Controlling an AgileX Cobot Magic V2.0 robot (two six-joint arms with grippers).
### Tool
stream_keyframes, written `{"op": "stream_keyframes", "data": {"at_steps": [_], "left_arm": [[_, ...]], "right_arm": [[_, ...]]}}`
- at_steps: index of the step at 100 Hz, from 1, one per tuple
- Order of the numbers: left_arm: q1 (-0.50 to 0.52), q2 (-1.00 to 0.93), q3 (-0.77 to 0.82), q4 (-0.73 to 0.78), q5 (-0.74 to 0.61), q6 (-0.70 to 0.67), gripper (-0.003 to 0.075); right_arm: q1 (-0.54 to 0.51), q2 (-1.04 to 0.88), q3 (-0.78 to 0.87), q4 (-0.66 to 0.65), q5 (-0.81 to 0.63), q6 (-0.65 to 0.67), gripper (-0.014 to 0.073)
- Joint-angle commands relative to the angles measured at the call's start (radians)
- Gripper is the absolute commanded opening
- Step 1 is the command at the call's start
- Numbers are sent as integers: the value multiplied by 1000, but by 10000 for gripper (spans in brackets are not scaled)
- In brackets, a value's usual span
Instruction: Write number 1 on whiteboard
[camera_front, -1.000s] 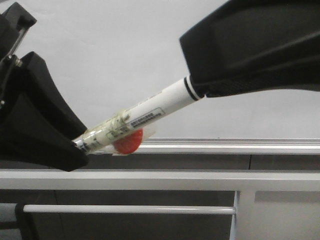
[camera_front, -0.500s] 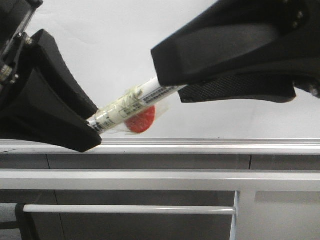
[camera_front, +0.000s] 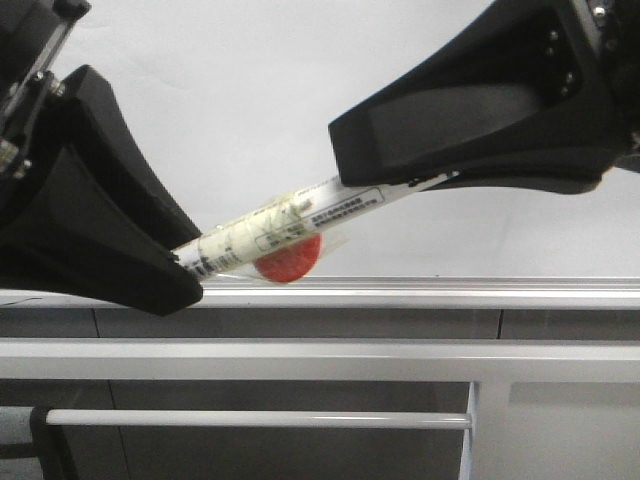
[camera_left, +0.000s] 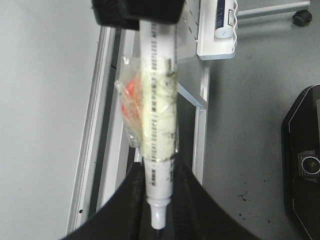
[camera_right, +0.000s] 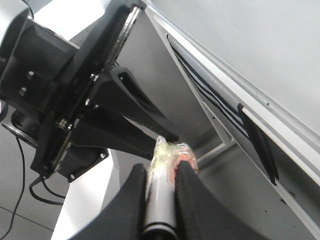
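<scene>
Both ends of the marker (camera_front: 285, 226) are covered in the front view by the left gripper (camera_front: 185, 270) and the right gripper (camera_front: 345, 180), and both grippers are cut off by the picture's edges. The print on the barrel is too small to be read. Much of the whiteboard (camera_front: 250, 100) is hidden behind the grippers, and no stroke can be made out on what shows.

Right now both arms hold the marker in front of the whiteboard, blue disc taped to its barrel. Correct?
Not quite: the disc taped to the marker is red, as the front view shows. Both the left fingers and right fingers do hold it before the whiteboard.
</scene>
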Motion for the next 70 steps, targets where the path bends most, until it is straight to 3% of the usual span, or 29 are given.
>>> {"op": "stream_keyframes", "data": {"at_steps": [1, 22, 29, 41, 48, 70], "left_arm": [[-9, -14, -33, 10, -104, 6, -20], [-9, -14, -35, 10, -118, 6, 17], [-9, -14, -35, 10, -121, 6, 110], [-9, -14, -35, 8, -155, 6, 362], [-9, -14, -35, 8, -165, 6, 435], [-9, -18, -35, -4, -167, 6, 441]], "right_arm": [[5, -13, -30, 68, 141, -8, -60], [5, -13, -30, 59, 163, -8, -60], [5, -13, -30, 59, 167, -8, -60], [5, -13, -30, 59, 131, -8, -60], [5, -13, -30, 52, 102, -8, -60], [5, -13, -30, 32, 53, -8, -60]]}}
